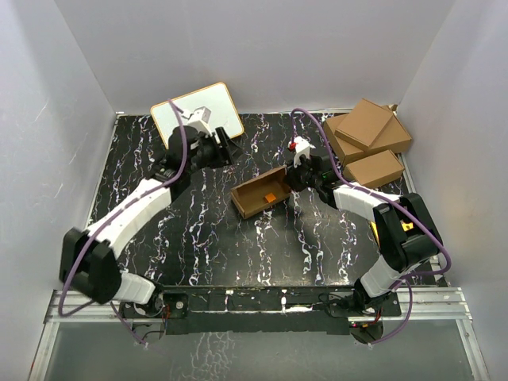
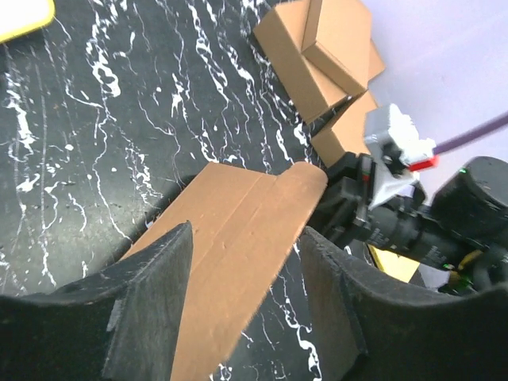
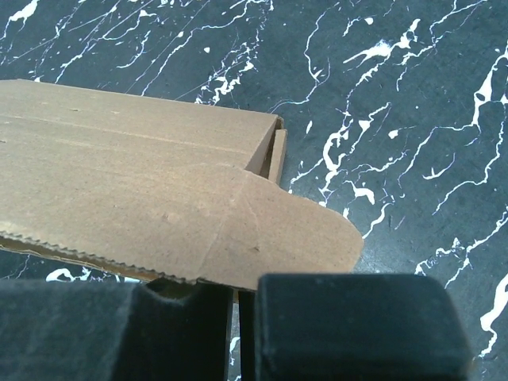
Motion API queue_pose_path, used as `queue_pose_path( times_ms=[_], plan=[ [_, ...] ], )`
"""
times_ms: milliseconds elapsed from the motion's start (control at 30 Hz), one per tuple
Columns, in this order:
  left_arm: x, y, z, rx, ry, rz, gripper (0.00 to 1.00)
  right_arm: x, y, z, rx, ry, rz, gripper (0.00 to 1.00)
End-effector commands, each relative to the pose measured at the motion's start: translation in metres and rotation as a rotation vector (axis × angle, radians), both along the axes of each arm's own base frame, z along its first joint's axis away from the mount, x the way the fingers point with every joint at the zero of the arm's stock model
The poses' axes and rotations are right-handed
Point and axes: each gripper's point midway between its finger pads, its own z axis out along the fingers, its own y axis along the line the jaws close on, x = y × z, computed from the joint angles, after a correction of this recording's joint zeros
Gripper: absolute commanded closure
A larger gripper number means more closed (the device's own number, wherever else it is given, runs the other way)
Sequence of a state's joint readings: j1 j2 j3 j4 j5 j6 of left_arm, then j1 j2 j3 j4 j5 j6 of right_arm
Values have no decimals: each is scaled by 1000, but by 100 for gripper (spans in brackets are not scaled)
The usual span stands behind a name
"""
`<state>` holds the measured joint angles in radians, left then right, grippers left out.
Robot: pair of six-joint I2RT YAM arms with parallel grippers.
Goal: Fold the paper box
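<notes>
Pinching paper box (image 1: 258, 194) at rt end: rt claw (image 1: 292, 179)

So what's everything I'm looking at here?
box: one, brown cardboard, open-topped, middle of the table
cartons: three, brown, piled at the far right corner
board: one, white with a yellowish edge, far side, left of middle
table: one, black with white veins
arms: two, white and black, bolted at the near edge
left gripper: one, black, open, near the board
right gripper: one, black, shut on the box's right end flap
</notes>
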<state>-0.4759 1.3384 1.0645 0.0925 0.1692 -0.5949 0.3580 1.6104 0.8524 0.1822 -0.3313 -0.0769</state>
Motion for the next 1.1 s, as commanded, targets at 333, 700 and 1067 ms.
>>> queue_pose_path(
  times_ms=[333,700,1067],
  plan=[
    [18,-48,-71,-56,246,-229,56,-5,2,12,6,-44,51,90],
    [7,-49,-100,-63,327,-243,57,-4,-4,12,-15,-53,52,87],
    [-1,-57,-116,-54,366,-261,58,-9,-6,19,-7,-63,87,76]
  ],
)
